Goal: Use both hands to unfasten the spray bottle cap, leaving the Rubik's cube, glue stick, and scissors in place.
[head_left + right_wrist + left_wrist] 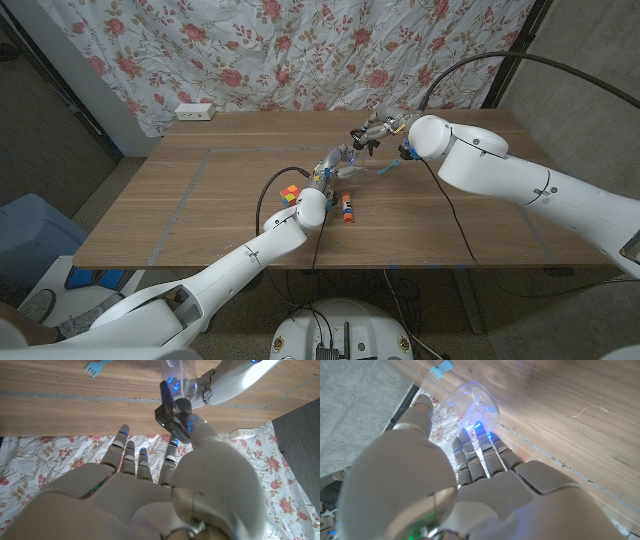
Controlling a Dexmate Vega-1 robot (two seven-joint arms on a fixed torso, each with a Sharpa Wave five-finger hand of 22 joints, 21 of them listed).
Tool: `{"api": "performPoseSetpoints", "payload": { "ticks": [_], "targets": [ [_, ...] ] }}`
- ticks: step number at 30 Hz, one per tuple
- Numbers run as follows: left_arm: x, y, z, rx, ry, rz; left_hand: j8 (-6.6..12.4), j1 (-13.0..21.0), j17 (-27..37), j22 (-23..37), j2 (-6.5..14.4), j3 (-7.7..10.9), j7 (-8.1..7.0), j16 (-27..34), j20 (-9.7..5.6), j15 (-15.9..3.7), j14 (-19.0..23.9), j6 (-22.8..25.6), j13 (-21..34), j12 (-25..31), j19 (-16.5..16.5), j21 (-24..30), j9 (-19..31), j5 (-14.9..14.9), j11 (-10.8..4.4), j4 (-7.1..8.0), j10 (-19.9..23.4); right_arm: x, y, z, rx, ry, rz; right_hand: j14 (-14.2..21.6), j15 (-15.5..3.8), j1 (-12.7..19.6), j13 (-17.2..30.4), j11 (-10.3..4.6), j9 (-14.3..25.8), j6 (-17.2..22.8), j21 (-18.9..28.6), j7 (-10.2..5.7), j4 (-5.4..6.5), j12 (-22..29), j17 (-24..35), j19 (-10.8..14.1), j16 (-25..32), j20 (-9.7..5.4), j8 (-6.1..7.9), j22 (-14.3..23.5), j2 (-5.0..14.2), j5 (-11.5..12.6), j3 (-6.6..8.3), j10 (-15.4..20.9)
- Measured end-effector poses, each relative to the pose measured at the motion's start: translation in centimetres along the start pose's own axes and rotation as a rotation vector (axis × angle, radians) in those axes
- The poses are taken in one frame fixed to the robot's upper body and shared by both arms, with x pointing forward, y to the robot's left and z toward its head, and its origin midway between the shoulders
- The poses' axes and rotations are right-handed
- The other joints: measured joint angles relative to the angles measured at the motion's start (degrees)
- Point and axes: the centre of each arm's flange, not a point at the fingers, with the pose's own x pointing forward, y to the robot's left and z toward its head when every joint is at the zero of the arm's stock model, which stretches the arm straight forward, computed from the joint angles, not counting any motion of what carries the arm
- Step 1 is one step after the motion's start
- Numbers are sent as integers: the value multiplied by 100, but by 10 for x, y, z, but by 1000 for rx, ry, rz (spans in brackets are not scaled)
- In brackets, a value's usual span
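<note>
Holding the clear spray bottle (pixel 472 407) up in the left hand (pixel 335 163), pinching its black cap (pixel 172 412) with the right hand (pixel 378 130), cap likely half undone.

Scissors (pixel 407 152) mostly hidden behind the right arm; glue stick (pixel 346 211) too small for detail.

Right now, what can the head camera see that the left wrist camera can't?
Head view alone: the Rubik's cube and glue stick near the table's front edge, the right hand and a white power strip by the flowered curtain. Left wrist view alone: a close look through the clear spray bottle beyond the left hand's fingers. Both: the bottle, the left hand, the blue fork.
</note>
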Motion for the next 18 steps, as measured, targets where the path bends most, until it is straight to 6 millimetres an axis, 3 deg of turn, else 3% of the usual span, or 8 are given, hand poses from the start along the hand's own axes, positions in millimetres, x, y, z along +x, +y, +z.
{"api": "performPoseSetpoints", "payload": {
  "ticks": [4,18],
  "targets": [
    [0,-1,0,-2,-1,-5,0,0,0,0,0,0,0,-31,0,0,0,0,0,-1,0,0,-2,0,0,0,0,0,0,-1,13,-5,-4,56,0,197,0,-77,-23,207,0,-124,0,43,0,100,38,-21,67,0,-61,24,48,76],
    [-1,-1,1,-4,-5,-12,-4,0,0,0,0,-2,0,-44,0,0,0,0,-1,-4,0,0,-24,0,0,0,0,-1,2,-3,46,-12,-17,139,-59,672,0,-355,-80,749,22,-483,7,43,39,254,85,-12,263,1,10,88,150,310]
  ]
}}
